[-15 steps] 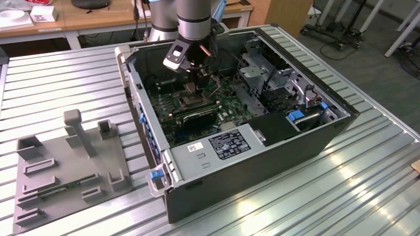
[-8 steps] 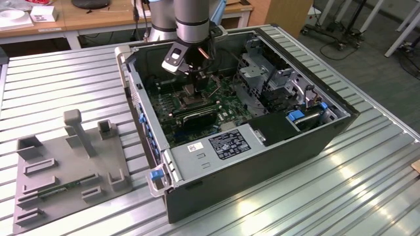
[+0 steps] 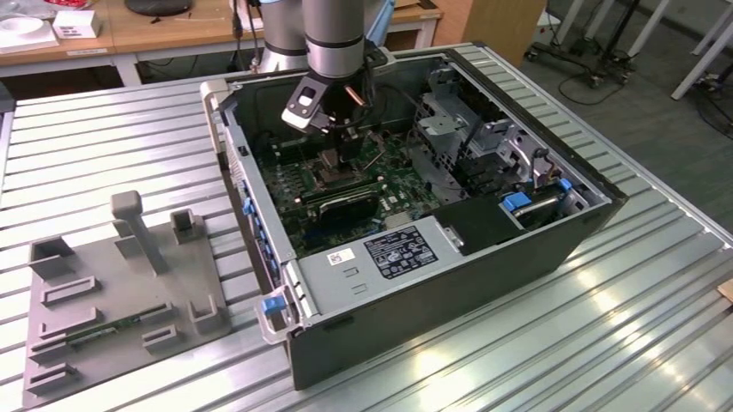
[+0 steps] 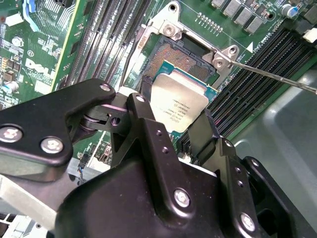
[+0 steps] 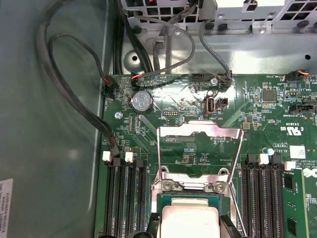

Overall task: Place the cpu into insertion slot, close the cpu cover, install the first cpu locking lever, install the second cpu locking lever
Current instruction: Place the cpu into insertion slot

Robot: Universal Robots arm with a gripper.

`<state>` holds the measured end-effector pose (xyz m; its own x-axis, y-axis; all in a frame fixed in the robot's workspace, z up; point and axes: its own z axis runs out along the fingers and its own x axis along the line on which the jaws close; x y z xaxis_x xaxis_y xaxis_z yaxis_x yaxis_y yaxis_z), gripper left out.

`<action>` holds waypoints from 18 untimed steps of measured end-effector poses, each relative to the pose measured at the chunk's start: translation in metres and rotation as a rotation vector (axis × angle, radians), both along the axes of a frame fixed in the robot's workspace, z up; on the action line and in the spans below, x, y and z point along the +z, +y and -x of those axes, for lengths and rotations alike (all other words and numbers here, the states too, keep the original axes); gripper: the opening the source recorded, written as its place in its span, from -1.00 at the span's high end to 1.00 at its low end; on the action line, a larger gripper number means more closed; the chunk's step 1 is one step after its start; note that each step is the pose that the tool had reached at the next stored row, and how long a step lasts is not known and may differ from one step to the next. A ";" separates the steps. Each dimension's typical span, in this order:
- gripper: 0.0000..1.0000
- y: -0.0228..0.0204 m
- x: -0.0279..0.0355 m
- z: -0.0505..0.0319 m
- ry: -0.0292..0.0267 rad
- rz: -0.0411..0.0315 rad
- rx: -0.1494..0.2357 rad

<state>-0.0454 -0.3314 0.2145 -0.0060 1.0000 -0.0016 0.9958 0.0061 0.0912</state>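
Cpu (image 4: 179, 101) rides clamped by two opposite edges in the gripper (image 4: 174, 121), label face up. It is partly over the insertion slot (image 4: 173, 55), whose bare pin field shows just beyond the chip's far edge; contact cannot be told. Cpu cover (image 5: 198, 131) stands swung open past the slot, raised off the motherboard (image 5: 277, 114), with a locking lever (image 4: 277, 77) free alongside.

Ribbed metal table (image 3: 641, 292), wooden desks (image 3: 172, 33) behind, grey floor (image 3: 641, 94)
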 end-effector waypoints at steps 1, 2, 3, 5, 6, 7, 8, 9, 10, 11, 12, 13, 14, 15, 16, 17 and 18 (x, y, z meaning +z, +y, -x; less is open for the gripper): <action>-0.08 0.0000 -0.0001 0.0000 0.0000 0.0000 0.000; -0.08 0.0000 -0.0002 0.0000 0.0000 -0.0001 0.000; -0.08 0.0000 -0.0004 0.0000 -0.0001 -0.0002 0.000; -0.08 0.0000 -0.0009 0.0000 0.0000 -0.0001 0.000; -0.08 0.0000 -0.0014 0.0000 0.0000 -0.0001 0.000; -0.08 0.0000 -0.0021 0.0000 0.0000 0.0000 0.000; -0.08 0.0000 -0.0029 0.0000 -0.0001 -0.0002 0.000; -0.08 0.0000 -0.0037 0.0000 0.0000 -0.0001 0.000; -0.08 0.0000 -0.0044 0.0000 0.0000 -0.0001 0.000; -0.08 0.0000 -0.0052 0.0000 0.0000 -0.0001 0.000; -0.08 0.0000 -0.0060 0.0000 0.0000 -0.0005 0.000; -0.08 0.0000 -0.0069 0.0000 0.0000 -0.0010 0.000; -0.08 0.0000 -0.0078 0.0001 0.0001 -0.0017 0.000; -0.08 0.0000 -0.0088 0.0000 0.0001 -0.0028 0.000; -0.08 0.0000 -0.0095 0.0001 0.0000 -0.0038 0.000; -0.08 0.0000 -0.0101 0.0002 0.0001 -0.0044 0.000; -0.08 0.0000 -0.0106 0.0006 0.0001 -0.0047 0.000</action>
<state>-0.0460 -0.3314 0.2039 -0.0060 1.0000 0.0031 0.9958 0.0056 0.0911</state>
